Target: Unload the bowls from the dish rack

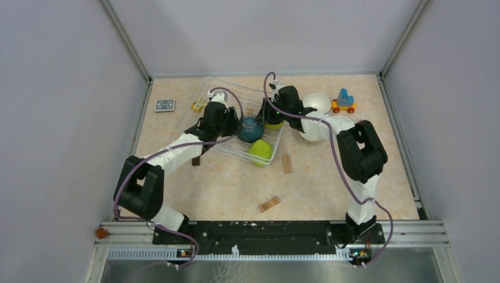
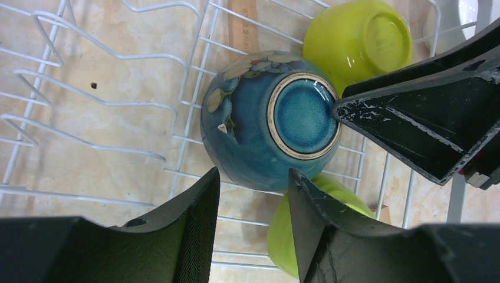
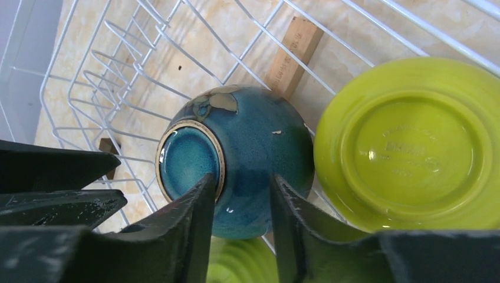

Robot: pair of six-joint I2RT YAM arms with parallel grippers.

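Both the left gripper (image 2: 252, 174) and right gripper (image 3: 243, 180), jaws parted and clamping nothing, flank the upturned dark teal bowl (image 2: 247, 135) mid-frame inside the dish rack (image 2: 188, 112); glazed, probably slick and brittle, it seems best pinched at its foot ring (image 2: 272, 115).

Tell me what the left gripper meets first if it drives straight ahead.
Probably the dark teal bowl in the dish rack, its foot facing the open left gripper; depth is unclear.

Teal bowl (image 2: 265, 124) sits upside-down in rack (image 2: 192, 97), my L pincer (image 2: 253, 177) spread just below; R pincer (image 2: 354, 109) tip touches its foot ring.
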